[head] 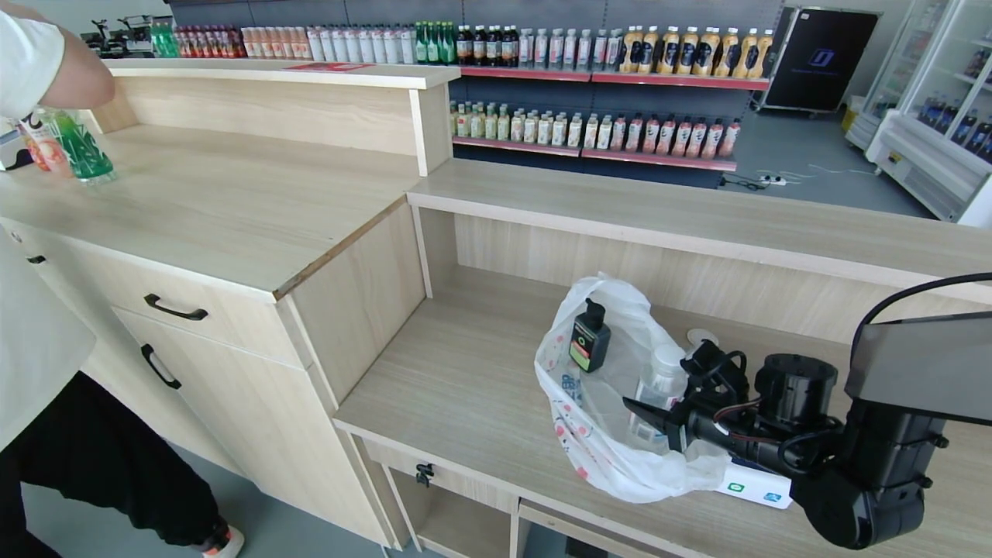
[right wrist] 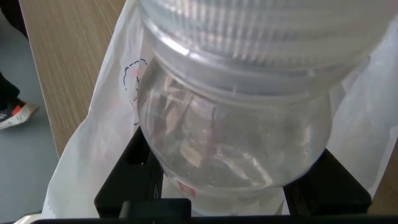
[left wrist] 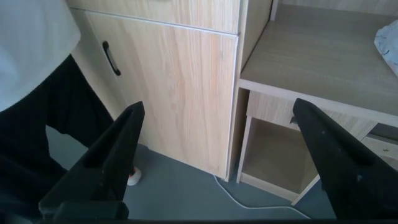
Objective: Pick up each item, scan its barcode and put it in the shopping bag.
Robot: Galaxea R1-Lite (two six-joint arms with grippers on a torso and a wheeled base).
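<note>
Clear bottle sat clamped in the right claw. The claw's black fingers pressed on its sides and were closed only as far as its width allowed. Its ribbed cap pointed back toward the wrist. The right arm entered at four o'clock in the head view and lay low over the lower counter, its wrist aimed toward nine o'clock. This put the claw and the bottle in the open mouth of the white shopping bag.

The left claw gaped wide and gripped nothing. Its two dark fingers were spread far apart above the grey floor, in front of a wooden cabinet door.

A black pump bottle stood upright at the bag's far rim, at eleven o'clock from the bottle. A white box lay on the counter against the bag's edge, at four o'clock from the bottle. At ten o'clock in the head view, a green bottle and a peach-labelled bottle stood side by side on the raised counter.
</note>
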